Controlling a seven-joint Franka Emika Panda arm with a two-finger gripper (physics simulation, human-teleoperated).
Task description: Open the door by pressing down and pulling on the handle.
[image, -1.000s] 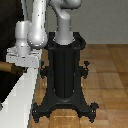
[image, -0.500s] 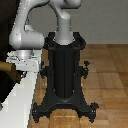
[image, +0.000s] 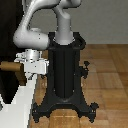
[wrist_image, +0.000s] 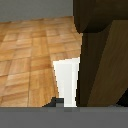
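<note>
The door (image: 9, 45) is a dark panel at the exterior view's left edge, set in a white frame (image: 20, 102). The tan handle (image: 10, 66) projects from it toward the arm. My white-grey gripper (image: 27, 72) hangs at the handle's free end, touching or just over it. Its fingers are too small and blurred to tell whether they are open or shut. In the wrist view the brown handle (wrist_image: 102, 55) fills one side very close up. A strip of white frame (wrist_image: 67, 80) shows beside it.
The black robot pedestal (image: 64, 70) with its splayed feet (image: 65, 107) stands just to the exterior view's right of the gripper. Wooden parquet floor (image: 107, 70) lies around it and also shows in the wrist view (wrist_image: 30, 55).
The gripper has come down a little and shifted slightly toward the pedestal, settling at the handle's end. The door panel has begun to swing open.
</note>
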